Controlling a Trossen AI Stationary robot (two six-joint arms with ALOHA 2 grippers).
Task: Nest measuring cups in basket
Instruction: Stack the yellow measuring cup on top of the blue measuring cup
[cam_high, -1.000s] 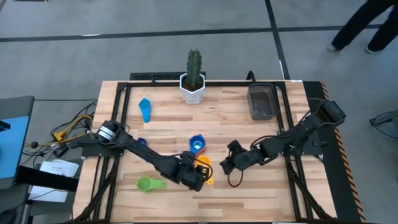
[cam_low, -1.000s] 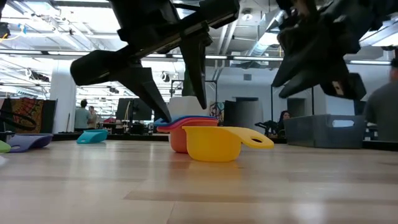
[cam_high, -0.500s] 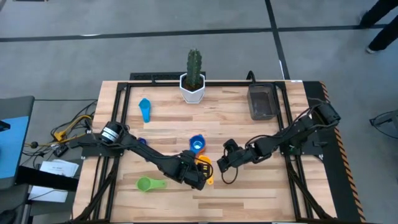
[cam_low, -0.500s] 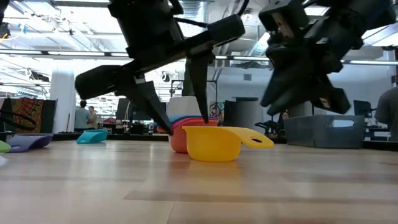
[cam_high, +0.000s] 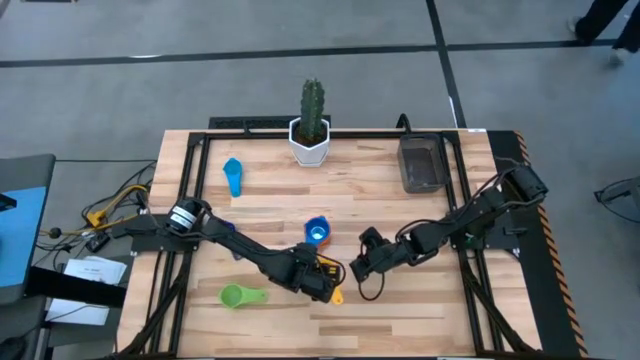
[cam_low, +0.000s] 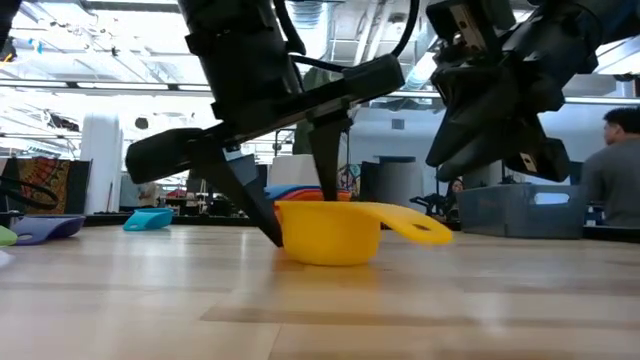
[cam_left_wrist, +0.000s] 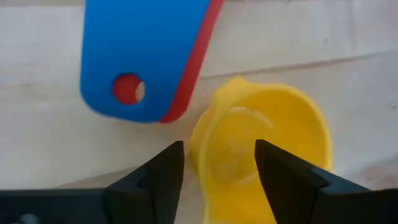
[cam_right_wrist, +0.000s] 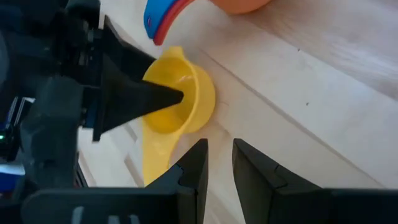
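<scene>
Left jaws (cam_left_wrist: 214, 165): parted, one finger dipped inside the bowl of the yellow cup (cam_low: 330, 232), the other outside its wall on the left; the low view showed the tips down at the table, straddling that wall. Whether they pinched it I could not tell.
Left jaws, from above (cam_high: 322, 280): near the front middle of the table (cam_high: 400, 310), the arm reaching in from the left edge.
Yellow cup: on the table just under the left jaws, handle pointing toward the right in the low view.
Right jaws (cam_right_wrist: 216, 163): fingers close together with a narrow gap, nothing between them, raised off the table just right of the yellow cup.
Right jaws, from above (cam_high: 357, 270): just right of the left jaws, the arm coming in from the right edge.
Stacked cups (cam_high: 317, 231): blue over red over orange, nested, just behind the yellow cup; the blue and red handles showed in the left wrist view (cam_left_wrist: 146, 53).
Light blue cup (cam_high: 233, 176): far left part of the table, well apart from both jaws.
Green cup (cam_high: 240, 296): near left, lying on the table.
Dark blue cup (cam_high: 226, 229): left of centre, partly hidden by the left arm.
Basket (cam_high: 423, 164): far right of the table, well apart from the cups.
Cactus pot (cam_high: 311, 141): far edge, middle.
</scene>
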